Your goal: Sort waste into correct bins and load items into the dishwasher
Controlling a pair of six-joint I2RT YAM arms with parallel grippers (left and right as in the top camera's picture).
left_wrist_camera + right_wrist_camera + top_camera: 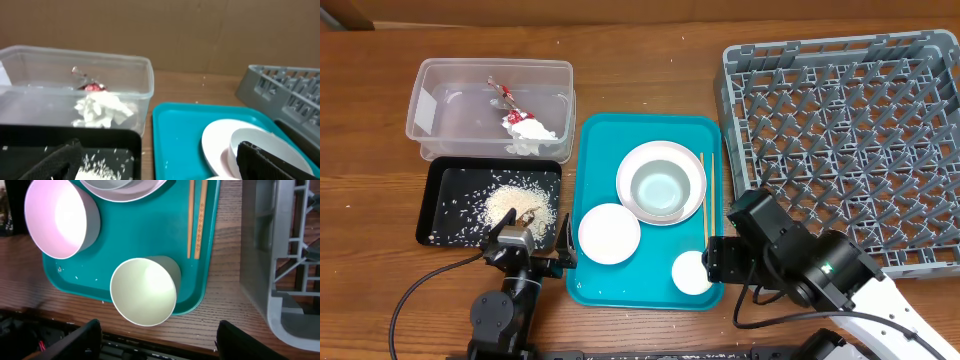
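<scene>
While both arms hover at the near edge of the tabletop point(640, 40), layout: bins to the left, teal tray point(605, 150) in the middle, dish rack point(840, 120) to the right.
Left pincer point(532, 246): spread wide and holding nothing, over the near right corner of the black tray point(425, 205).
Right pincer point(160, 347): fingers set well apart and gripping nothing, at the right edge of the teal tray, with the cup in front of the gap.
Clear tub point(415, 115): far left, touching the far side of the black tray.
Napkin point(530, 130): crumpled inside the tub, toward its near right.
Red wrapper point(507, 100): in the tub, just beyond the napkin.
Rice point(510, 205): heaped in the black tray, with loose grains scattered around the heap.
Brown scrap point(528, 216): on the rice heap.
Plate point(632, 165): far right part of the teal tray.
White bowl point(660, 188): sitting in the plate.
Pink bowl point(609, 234): near left part of the teal tray, mouth up.
Cup point(142, 292): near right corner of the teal tray, mouth up.
Chopsticks point(707, 195): side by side along the teal tray's right edge, just beside the plate.
</scene>
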